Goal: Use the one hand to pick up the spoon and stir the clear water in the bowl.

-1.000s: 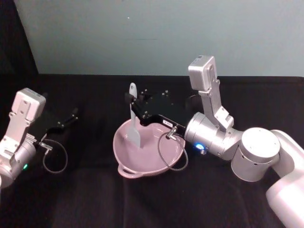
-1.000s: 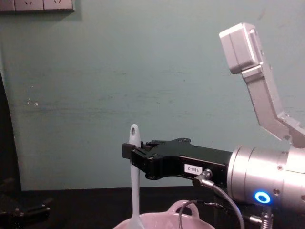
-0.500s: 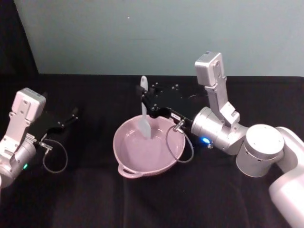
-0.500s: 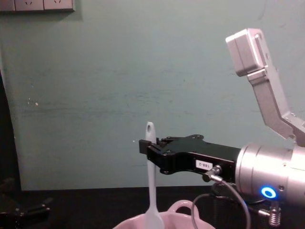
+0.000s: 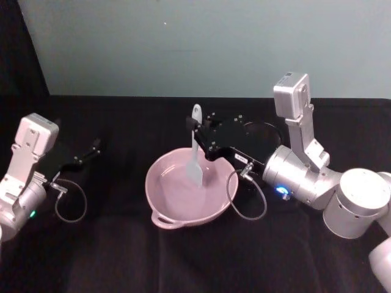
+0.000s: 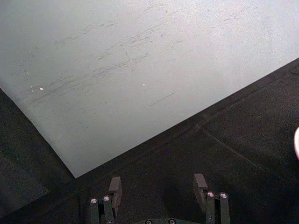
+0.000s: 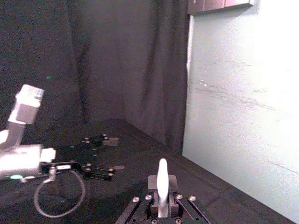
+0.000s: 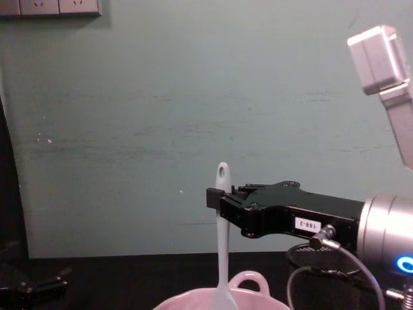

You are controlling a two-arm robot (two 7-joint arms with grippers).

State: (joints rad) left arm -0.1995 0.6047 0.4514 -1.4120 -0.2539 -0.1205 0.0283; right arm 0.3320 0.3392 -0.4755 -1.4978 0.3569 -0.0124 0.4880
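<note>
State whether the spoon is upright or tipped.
Upright: the spoon hangs vertically, scoop down inside the bowl, handle pinched by the right gripper; the left gripper sits parked far left.

the bowl (image 5: 153, 189) sits on the table (image 5: 122, 262) at centre, in front of the wall (image 5: 183, 49). the spoon (image 5: 195, 152) stands near upright in the bowl, scoop down inside its far right part, handle rising well above the rim. the right gripper (image 5: 194, 125) reaches in from the right, above the bowl's far right rim, and clamps the handle just below its top end (the tip stands clear above the fingers). the left gripper (image 5: 93, 148) hangs low at the table's left side, well apart from the bowl.
</note>
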